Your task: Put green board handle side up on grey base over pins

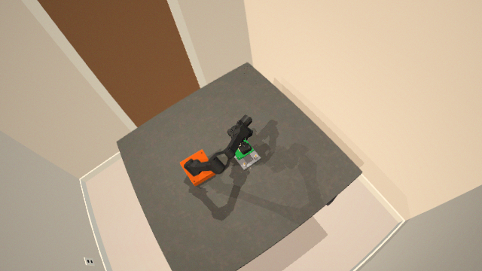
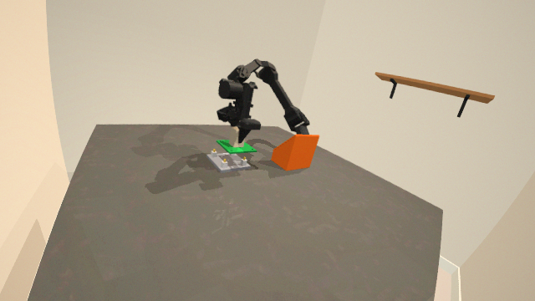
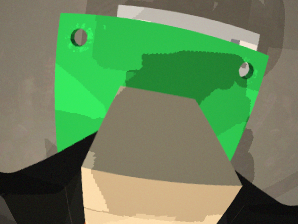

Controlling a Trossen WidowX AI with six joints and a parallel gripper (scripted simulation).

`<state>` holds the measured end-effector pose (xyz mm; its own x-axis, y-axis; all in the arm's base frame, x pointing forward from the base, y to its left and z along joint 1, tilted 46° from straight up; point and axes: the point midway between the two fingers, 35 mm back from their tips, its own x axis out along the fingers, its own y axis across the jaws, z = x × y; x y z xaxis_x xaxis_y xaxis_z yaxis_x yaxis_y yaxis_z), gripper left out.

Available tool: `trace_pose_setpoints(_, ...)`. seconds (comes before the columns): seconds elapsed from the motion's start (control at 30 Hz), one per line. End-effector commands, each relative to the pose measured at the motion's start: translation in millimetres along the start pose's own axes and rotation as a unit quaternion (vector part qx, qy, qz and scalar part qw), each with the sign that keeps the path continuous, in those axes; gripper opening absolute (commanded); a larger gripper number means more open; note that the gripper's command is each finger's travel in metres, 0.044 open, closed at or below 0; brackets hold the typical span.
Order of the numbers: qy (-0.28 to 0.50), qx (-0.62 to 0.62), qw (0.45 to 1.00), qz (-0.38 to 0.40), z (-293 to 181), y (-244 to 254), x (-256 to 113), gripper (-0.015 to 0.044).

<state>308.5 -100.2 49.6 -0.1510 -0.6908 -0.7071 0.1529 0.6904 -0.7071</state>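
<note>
Your gripper point(image 1: 245, 147) point(image 2: 239, 144) is clamped on the board's handle — the green board point(image 1: 240, 154) point(image 2: 247, 149) point(image 3: 120, 40) hangs above the table, partly over the grey base point(image 1: 249, 162) point(image 2: 234, 166) point(image 3: 185, 21). In the exterior view, gold pins show beyond the board's edge, so you'll likely need to shift it toward them — and match its turn to the base — before lowering.

The robot arm point(image 1: 216, 165) point(image 2: 281, 92) is black, with slim angular links, bulky joints and pale beige fingertips point(image 2: 236, 140).
</note>
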Motion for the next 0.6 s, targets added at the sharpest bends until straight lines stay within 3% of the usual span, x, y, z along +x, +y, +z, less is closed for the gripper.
trace_pose_setpoints(0.0, -0.006, -0.006, 1.000, -0.002, 5, -12, -4, 0.0000)
trace_pose_setpoints(0.57, 0.002, -0.019, 1.000, -0.006, 6, -23, 1, 0.0000)
